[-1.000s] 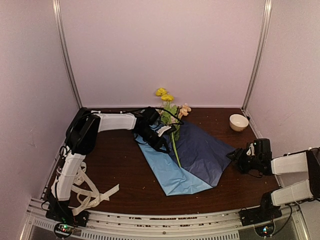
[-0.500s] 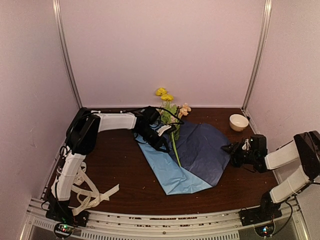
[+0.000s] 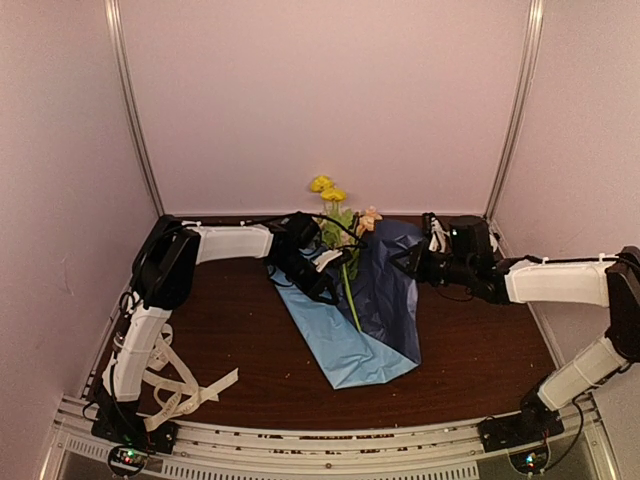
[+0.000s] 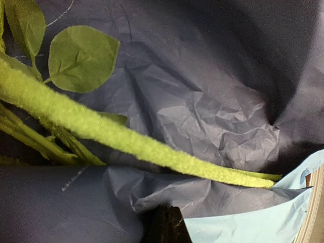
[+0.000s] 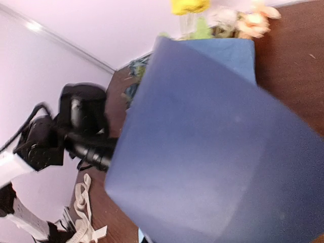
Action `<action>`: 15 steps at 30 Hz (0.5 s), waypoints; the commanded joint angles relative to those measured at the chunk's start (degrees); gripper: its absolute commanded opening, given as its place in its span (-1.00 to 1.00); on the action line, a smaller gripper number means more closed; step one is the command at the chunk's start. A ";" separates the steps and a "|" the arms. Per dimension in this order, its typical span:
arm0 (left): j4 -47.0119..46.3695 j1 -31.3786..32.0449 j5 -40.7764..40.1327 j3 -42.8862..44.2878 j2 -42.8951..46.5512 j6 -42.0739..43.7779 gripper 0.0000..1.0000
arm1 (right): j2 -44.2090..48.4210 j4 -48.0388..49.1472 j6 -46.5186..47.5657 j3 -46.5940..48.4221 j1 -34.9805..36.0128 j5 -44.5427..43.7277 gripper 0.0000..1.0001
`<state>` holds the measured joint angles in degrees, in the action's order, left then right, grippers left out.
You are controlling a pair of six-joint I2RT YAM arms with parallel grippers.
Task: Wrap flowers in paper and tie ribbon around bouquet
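The flowers (image 3: 335, 205) lie at the back middle, with yellow and peach blooms and a long green stem (image 3: 351, 300) running toward me over the paper (image 3: 345, 350). The paper shows light blue at the front and navy on its raised right half (image 3: 390, 285). My left gripper (image 3: 327, 290) is shut on the paper's left edge beside the stems; in the left wrist view its dark tip (image 4: 167, 225) pinches a navy fold under the fuzzy stem (image 4: 126, 142). My right gripper (image 3: 408, 262) is shut on the paper's right edge, held up off the table. Navy paper (image 5: 212, 152) hides its fingers in the right wrist view.
The cream ribbon (image 3: 175, 385) lies in loose loops at the front left, near the left arm's base, and shows in the right wrist view as ribbon (image 5: 83, 212). Pink walls close in the dark wooden table (image 3: 480, 350) on three sides.
My right arm swung from the table's right side to the back, shut on the paper's right edge and lifted it up and leftward. The left arm has not moved.
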<state>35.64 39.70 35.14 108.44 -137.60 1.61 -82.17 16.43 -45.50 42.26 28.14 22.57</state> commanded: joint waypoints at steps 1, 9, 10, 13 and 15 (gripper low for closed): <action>-1.00 -1.32 -0.78 1.02 -2.02 0.46 -1.00 | -2.26 -13.07 16.96 10.03 11.65 -9.56 -1.00; -4.99 -3.28 3.51 1.85 -0.75 -2.49 -1.00 | -15.83 -19.14 28.62 19.51 25.54 -17.44 -0.97; -5.77 -3.59 4.18 1.79 -0.51 -3.38 -0.99 | -17.68 -20.56 30.28 20.85 26.95 -18.42 -0.96; -7.38 -4.53 5.59 1.71 0.75 -5.55 -0.65 | -22.76 -22.29 33.29 23.81 29.60 -20.26 -0.96; -8.55 -4.89 6.46 1.17 2.30 -6.71 -0.48 | -25.09 -22.52 33.54 24.88 30.09 -20.73 -0.96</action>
<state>32.56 36.27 39.68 108.47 -137.60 -2.26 -104.01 -1.54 -17.34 64.31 56.23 5.06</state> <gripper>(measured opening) 0.199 0.021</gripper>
